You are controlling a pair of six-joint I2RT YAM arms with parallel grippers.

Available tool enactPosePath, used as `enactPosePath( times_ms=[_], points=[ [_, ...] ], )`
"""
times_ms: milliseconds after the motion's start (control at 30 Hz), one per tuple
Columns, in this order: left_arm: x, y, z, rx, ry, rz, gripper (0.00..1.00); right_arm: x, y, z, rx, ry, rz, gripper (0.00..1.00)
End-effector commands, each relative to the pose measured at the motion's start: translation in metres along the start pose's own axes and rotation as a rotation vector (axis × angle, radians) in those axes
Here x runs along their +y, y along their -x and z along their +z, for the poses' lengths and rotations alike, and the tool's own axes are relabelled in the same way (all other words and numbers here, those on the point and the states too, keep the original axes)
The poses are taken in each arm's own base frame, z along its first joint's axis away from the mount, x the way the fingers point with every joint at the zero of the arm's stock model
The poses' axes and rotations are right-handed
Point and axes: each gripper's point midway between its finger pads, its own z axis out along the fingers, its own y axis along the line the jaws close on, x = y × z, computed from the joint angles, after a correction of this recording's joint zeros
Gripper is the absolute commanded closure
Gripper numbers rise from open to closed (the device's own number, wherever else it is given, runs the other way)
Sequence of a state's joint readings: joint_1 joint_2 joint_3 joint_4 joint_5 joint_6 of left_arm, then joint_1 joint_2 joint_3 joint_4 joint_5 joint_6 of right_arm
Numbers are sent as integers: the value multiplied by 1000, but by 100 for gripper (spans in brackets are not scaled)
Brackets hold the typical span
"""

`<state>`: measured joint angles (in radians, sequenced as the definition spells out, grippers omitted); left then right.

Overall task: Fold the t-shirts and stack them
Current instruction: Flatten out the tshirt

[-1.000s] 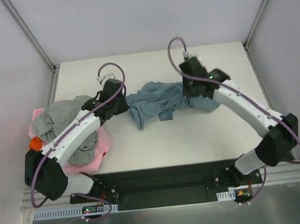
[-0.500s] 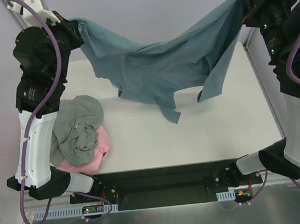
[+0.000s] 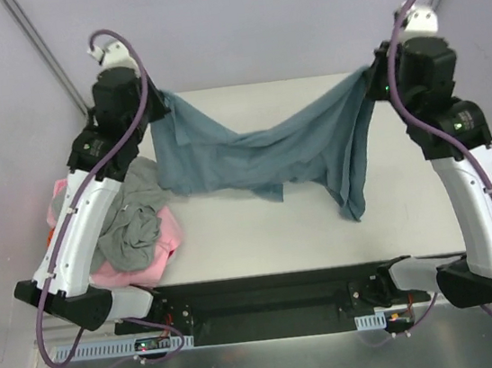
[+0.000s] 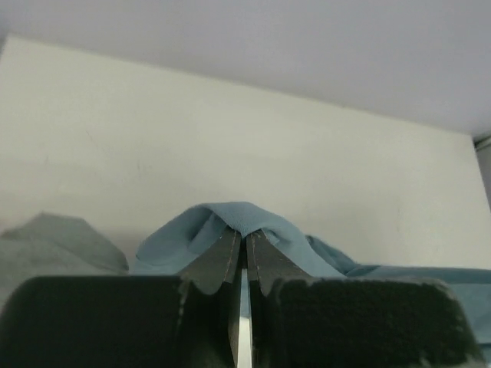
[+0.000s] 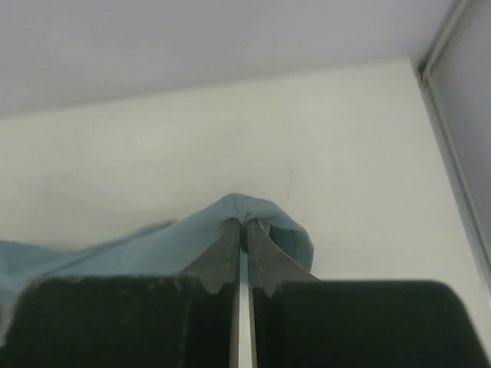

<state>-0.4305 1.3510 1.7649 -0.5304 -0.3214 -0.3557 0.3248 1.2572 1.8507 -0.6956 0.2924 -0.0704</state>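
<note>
A blue t-shirt (image 3: 269, 154) hangs stretched between both grippers above the white table (image 3: 262, 236), sagging in the middle with a flap trailing down at the right. My left gripper (image 3: 156, 105) is shut on its left corner; the cloth bulges over the fingertips in the left wrist view (image 4: 246, 233). My right gripper (image 3: 376, 83) is shut on its right corner, also seen bunched over the tips in the right wrist view (image 5: 243, 223). A crumpled grey t-shirt (image 3: 132, 213) lies on a pink t-shirt (image 3: 159, 250) at the table's left edge.
Metal frame posts (image 3: 45, 52) rise at the back corners, with enclosure walls on both sides. The arm bases sit on a black plate (image 3: 270, 294) at the near edge.
Both arms have come down and inward from their highest stretch. The blue shirt, lifted off the table a second ago, now hangs lower and nearer the tabletop.
</note>
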Motion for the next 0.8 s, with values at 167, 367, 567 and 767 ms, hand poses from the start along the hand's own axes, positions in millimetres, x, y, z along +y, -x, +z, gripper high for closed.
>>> enactPosePath(
  times_ms=[167, 367, 567, 767],
  points=[
    [39, -201, 23, 465, 144, -172, 100, -49, -213, 15, 495, -168, 139, 99],
    [16, -256, 61, 627, 115, -96, 100, -72, -269, 36, 636, -284, 136, 99],
    [-9, -281, 116, 701, 90, -96, 100, -78, -271, 77, 642, -324, 153, 99],
    [-38, -206, 146, 547, -1, -133, 100, -78, -235, 97, 584, -289, 134, 99]
  ],
)
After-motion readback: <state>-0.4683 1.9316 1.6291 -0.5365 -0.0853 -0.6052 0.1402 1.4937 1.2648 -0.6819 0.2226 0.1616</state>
